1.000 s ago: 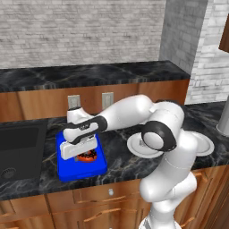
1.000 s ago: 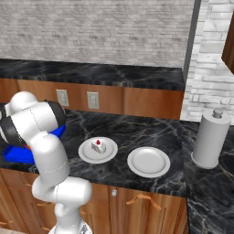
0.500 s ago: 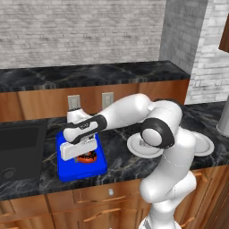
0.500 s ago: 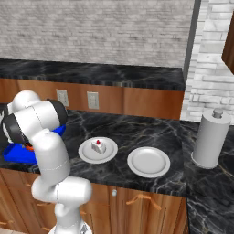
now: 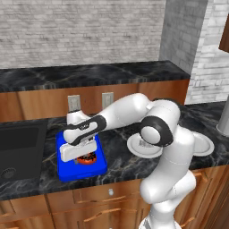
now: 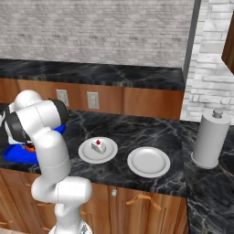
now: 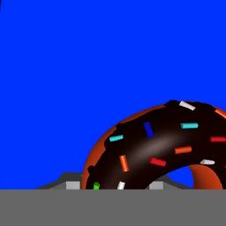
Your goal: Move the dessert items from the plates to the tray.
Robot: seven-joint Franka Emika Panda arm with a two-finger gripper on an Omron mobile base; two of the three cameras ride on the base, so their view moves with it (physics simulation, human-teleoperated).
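RISK: if gripper (image 5: pixel 82 157) lets go high or tilted, chocolate donut (image 5: pixel 86 158) can roll off blue tray (image 5: pixel 67 171), toward sink (image 5: pixel 18 150) | POSE: arm reaches left, low over tray, gripper clamped on donut | LEFT TO DO: cherry cake piece (image 6: pixel 97 146) sits on white plate (image 6: pixel 87 154)

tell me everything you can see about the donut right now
The donut is a ring with glossy dark chocolate icing, an orange-red rim and sprinkles in red, orange, blue, cyan, white and green. In the hand view it lies flat on the blue tray. In the left base view it sits low over the tray, under the gripper, whose jaws seem closed on it.
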